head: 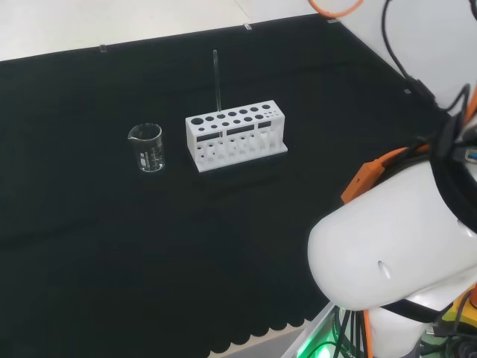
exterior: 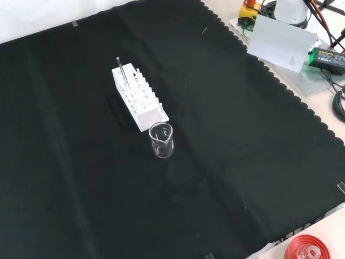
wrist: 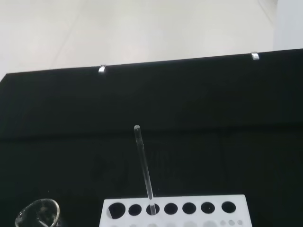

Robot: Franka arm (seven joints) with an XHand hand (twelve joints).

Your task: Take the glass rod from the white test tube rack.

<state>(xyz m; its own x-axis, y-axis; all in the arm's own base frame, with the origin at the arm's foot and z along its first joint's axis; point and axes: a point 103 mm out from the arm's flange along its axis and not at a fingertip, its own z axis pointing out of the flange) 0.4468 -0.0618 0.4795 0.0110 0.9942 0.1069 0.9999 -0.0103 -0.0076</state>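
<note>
arm: big white rounded link (head: 395, 246) low at head view's right | cables: orange and black alongside it

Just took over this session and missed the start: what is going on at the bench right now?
Nothing is being handled yet. The glass rod stands upright in a hole of the white test tube rack on the black cloth, untouched. A clear beaker stands apart from the rack, to its left in the head view. The arm's white link sits at the right of the head view, well away from the rack, so the pickup has not begun.
</note>
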